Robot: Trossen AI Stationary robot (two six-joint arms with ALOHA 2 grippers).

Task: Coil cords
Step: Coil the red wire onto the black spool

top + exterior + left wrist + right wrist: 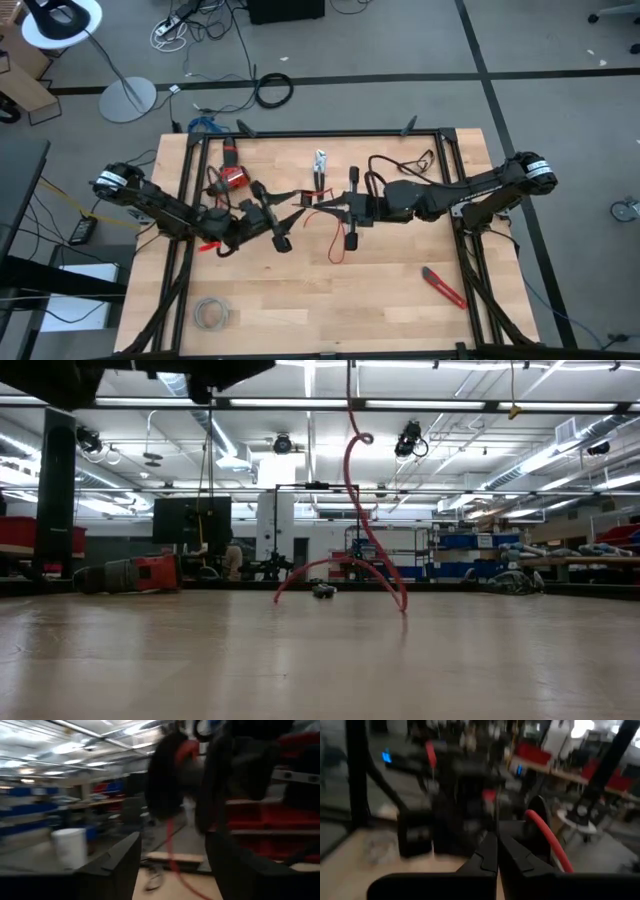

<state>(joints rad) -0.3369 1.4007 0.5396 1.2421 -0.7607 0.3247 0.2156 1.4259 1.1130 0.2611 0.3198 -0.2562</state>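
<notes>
The cord is a thin red wire (362, 525). It hangs from above the low view and curves down to the wooden table, where its lower part (400, 604) rests and bends off in a low arc. Over the table's middle, my right gripper (322, 207) is shut and points toward the left edge. My left gripper (290, 220) faces it, open. The wire (172, 855) passes between the left gripper's spread fingers without plainly touching them. My right gripper is shut on the red wire's upper part and comes in level from the table's right. The wire (546, 836) bends away beside its closed fingers. Where the fingers pinch it does not show. The wire hangs slack below, its lower end on the table.
A red tool (232, 178) and a metal tool (320, 165) lie at the far side, with a black cable (400, 163) at the far right. A red-handled cutter (443, 287) lies near right and a pale grey wire coil (210, 313) near left.
</notes>
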